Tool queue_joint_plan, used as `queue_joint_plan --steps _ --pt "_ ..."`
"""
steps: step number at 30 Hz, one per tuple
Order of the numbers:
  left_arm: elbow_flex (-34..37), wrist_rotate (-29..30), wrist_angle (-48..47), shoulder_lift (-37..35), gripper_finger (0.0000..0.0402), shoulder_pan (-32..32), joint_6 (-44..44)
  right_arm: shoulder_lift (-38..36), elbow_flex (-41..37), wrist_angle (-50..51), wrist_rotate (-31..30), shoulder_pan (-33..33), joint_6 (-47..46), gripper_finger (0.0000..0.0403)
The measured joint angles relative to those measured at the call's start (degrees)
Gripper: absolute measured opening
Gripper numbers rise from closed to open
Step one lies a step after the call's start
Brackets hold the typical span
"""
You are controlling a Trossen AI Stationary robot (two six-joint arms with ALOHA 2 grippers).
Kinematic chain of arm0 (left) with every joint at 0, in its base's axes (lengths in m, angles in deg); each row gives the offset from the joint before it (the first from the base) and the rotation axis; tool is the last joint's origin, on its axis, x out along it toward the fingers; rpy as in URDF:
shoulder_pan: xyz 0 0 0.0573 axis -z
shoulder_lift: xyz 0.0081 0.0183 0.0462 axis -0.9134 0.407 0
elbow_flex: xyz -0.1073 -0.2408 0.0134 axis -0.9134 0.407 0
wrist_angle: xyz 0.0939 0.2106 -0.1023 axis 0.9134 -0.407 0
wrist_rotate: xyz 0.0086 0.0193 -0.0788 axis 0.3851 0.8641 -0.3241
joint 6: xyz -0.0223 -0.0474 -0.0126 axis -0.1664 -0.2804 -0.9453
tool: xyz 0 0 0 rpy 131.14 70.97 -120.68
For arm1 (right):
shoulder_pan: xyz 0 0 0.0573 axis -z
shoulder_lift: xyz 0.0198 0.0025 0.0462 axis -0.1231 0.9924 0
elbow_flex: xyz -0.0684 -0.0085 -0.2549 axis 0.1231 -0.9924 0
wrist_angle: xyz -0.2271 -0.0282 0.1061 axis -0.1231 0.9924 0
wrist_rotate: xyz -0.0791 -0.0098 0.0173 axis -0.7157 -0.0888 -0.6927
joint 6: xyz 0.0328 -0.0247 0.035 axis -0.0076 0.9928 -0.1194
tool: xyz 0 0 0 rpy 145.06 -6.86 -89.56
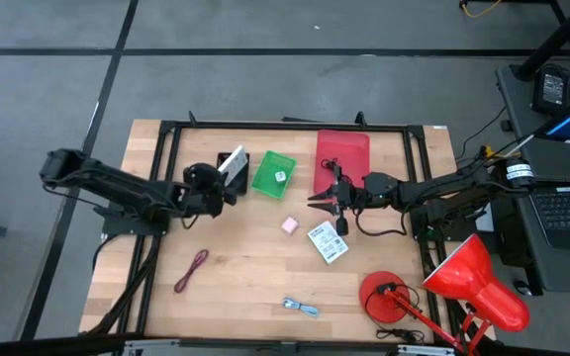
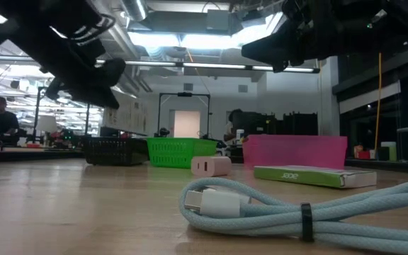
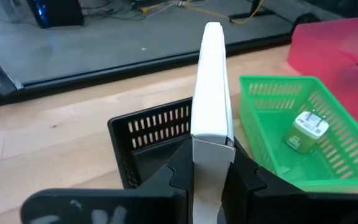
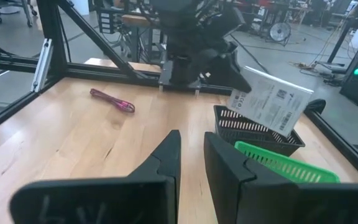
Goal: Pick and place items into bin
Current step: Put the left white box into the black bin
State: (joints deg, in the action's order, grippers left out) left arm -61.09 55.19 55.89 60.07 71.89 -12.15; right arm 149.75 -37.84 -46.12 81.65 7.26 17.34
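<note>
Pale wooden planks form the table [image 1: 245, 267], framed by black rails on a grey floor. From above, the left gripper [image 1: 228, 176] hangs at the black basket [image 1: 228, 166] with a white packet [image 1: 234, 165] clamped between its fingers. Beside it stands the green basket [image 1: 272, 171] with a small pale charger [image 1: 279, 177] inside, then the red bin [image 1: 342, 155]. The right gripper [image 1: 317, 200] hovers just off the red bin's near corner, fingers nearly together and empty. Loose on the wood lie a pink cube [image 1: 289, 225], a second white printed packet [image 1: 328, 243], a dark red cord [image 1: 191, 271] and a pale blue cable [image 1: 301, 308]; a red desk lamp [image 1: 443, 287] sits at the near right corner.

At table height, the braided blue cable [image 2: 275, 209] with its white plug coils in front, a band cinching it; the flat packet [image 2: 310, 176] and a white-pink block [image 2: 211, 166] lie further back.

The left wrist view shows the stiff, thin carton [image 3: 211, 87] edge-on, upright over the slotted black basket [image 3: 148, 134].

The right wrist view shows its own fingers [image 4: 166, 155] with a narrow gap, and the barcode-printed packet [image 4: 269, 99] tilted above the mesh basket [image 4: 253, 134].

The step appears to be placement: the next move likely calls for lowering and releasing the packet.
</note>
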Motion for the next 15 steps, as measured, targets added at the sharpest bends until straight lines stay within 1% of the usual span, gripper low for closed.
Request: queue_joint_plan --steps 3,7,12,15 --pt "-1.9 -1.6 -0.2 2.2 0.0039 -1.6 2.0 0.0 0.0 0.0 0.0 0.0 0.1 0.0052" --pt "-3.8 -2.1 -1.2 5.0 0.0039 -2.7 3.0 0.0 0.0 0.5 0.0 0.0 0.2 0.0052" --pt "-4.8 -2.0 -5.9 7.3 0.0039 -3.2 -1.0 0.0 0.0 0.9 0.0 0.0 0.2 0.0052" --pt "-4.9 -1.8 -6.8 7.9 0.0039 -3.0 -3.1 0.0 0.0 1.0 0.0 0.0 0.2 0.0052"
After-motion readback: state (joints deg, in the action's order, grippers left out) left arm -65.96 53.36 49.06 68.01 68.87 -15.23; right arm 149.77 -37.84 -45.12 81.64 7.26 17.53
